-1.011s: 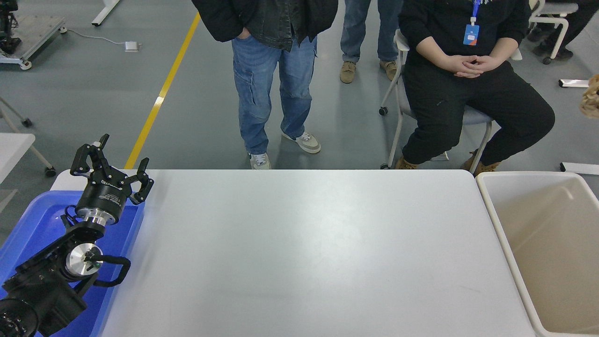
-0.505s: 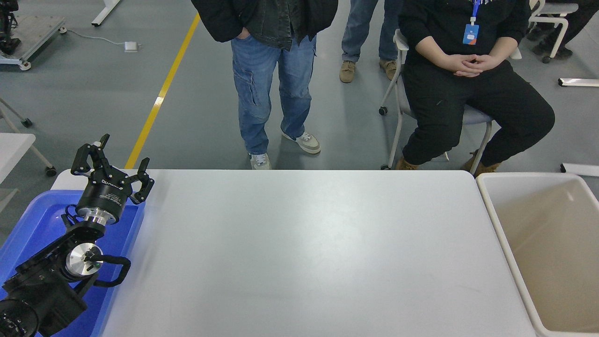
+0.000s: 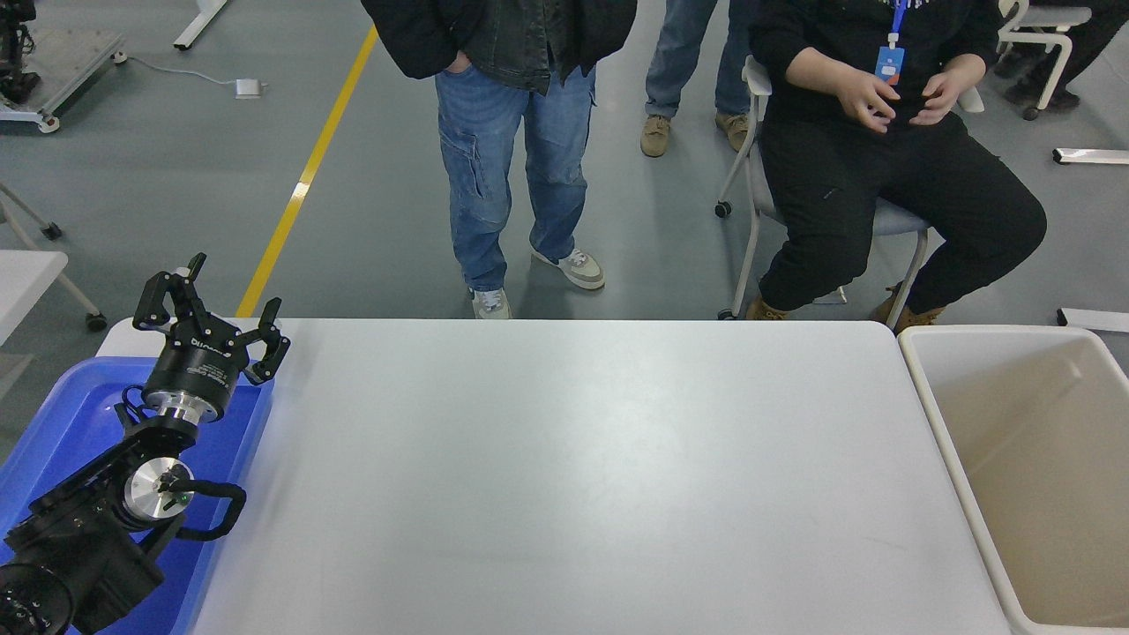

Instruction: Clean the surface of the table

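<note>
The table surface [image 3: 582, 476] is a wide, matte white top that fills the middle of the head view. Nothing lies on its white area. My left gripper [image 3: 212, 304] is parked at the lower left, over the far end of a blue tray [image 3: 62, 414], with its fingers spread open and nothing between them. My right arm and gripper are out of view.
The blue tray sits on the table's left end under my left arm. A beige rectangular bin [image 3: 1023, 476] stands against the table's right edge. A person in jeans [image 3: 512, 168] stands beyond the far edge; another person [image 3: 891, 150] sits on a chair at the far right.
The seated person has unclasped their hands and lifted them toward their chest. My left arm has not moved.
</note>
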